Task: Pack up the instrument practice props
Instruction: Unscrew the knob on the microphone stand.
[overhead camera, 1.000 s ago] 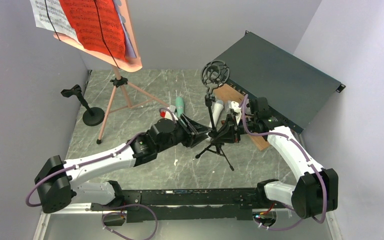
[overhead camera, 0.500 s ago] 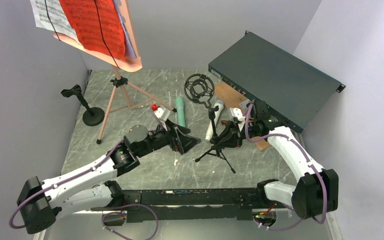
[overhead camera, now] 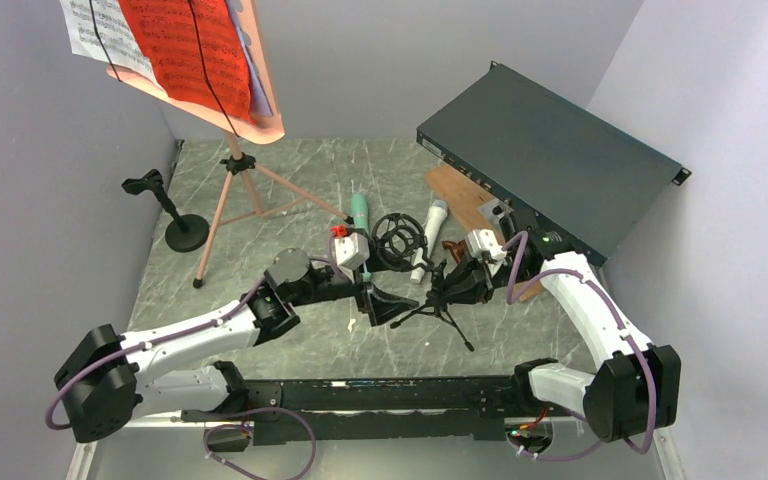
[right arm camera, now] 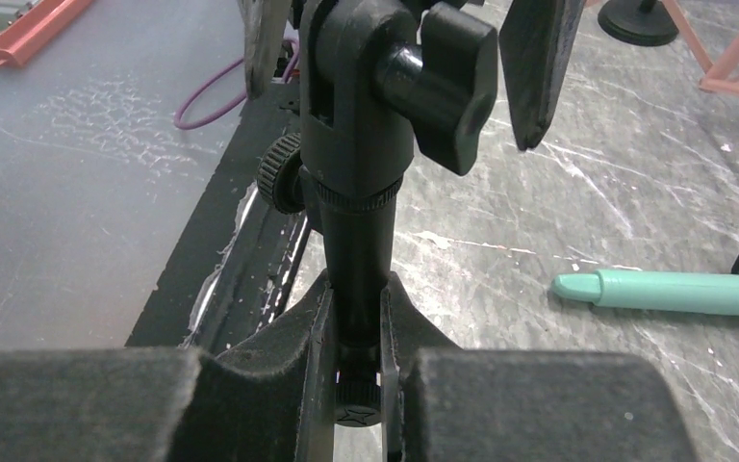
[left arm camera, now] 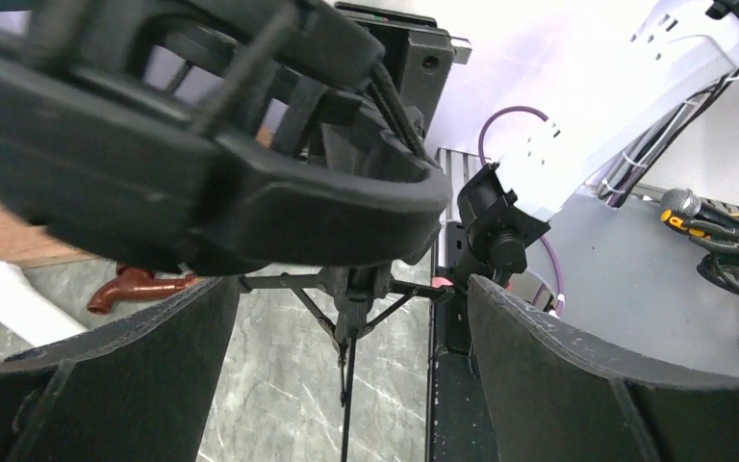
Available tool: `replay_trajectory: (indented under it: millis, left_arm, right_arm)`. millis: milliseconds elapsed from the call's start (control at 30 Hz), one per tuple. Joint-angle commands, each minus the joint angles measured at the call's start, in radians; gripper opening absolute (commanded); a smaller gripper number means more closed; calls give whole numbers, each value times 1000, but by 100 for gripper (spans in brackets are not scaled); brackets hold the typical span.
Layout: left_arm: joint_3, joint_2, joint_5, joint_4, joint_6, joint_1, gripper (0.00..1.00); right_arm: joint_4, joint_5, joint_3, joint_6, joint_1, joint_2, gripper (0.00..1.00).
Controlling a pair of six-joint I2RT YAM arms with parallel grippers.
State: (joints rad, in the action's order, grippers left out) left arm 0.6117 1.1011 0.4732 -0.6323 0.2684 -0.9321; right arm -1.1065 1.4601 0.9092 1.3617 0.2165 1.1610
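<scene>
The black tripod microphone mount (overhead camera: 438, 300) stands mid-table, its shock ring (overhead camera: 398, 240) tipped down to the left. My right gripper (overhead camera: 457, 283) is shut on its stem (right arm camera: 356, 241). My left gripper (overhead camera: 385, 303) is open and empty just below the ring, which looms over its fingers (left arm camera: 202, 183); the mount's legs (left arm camera: 351, 289) show between them. The green microphone (overhead camera: 360, 212) and white microphone (overhead camera: 428, 235) lie behind the mount. The pink tripod (overhead camera: 230, 195) holds the white, red and lavender pages (overhead camera: 175, 45) at far left. A second black mount (overhead camera: 175, 215) stands on a round base.
The large dark green box (overhead camera: 550, 165) leans at the back right, with the brown board (overhead camera: 460, 190) by its front edge. Grey walls close in left, back and right. The green microphone also shows in the right wrist view (right arm camera: 674, 292).
The mount's shock ring has swung down from upright to the left and low. My left arm drew back, then came forward under the ring. My right gripper has kept its hold on the stem.
</scene>
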Motion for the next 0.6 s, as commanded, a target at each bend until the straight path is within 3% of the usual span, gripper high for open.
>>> replay_trajectory:
  millis: [0, 233, 567]
  left_arm:
    - [31, 34, 26, -98, -74, -30, 93]
    - [48, 121, -99, -148, -148, -123, 91]
    - [15, 191, -331, -351, -212, -202, 91]
  right_arm:
    - [67, 72, 30, -23, -6, -21, 0]
    - [214, 48, 11, -216, -5, -16, 0]
    - [289, 27, -4, -299, -5, -14, 0]
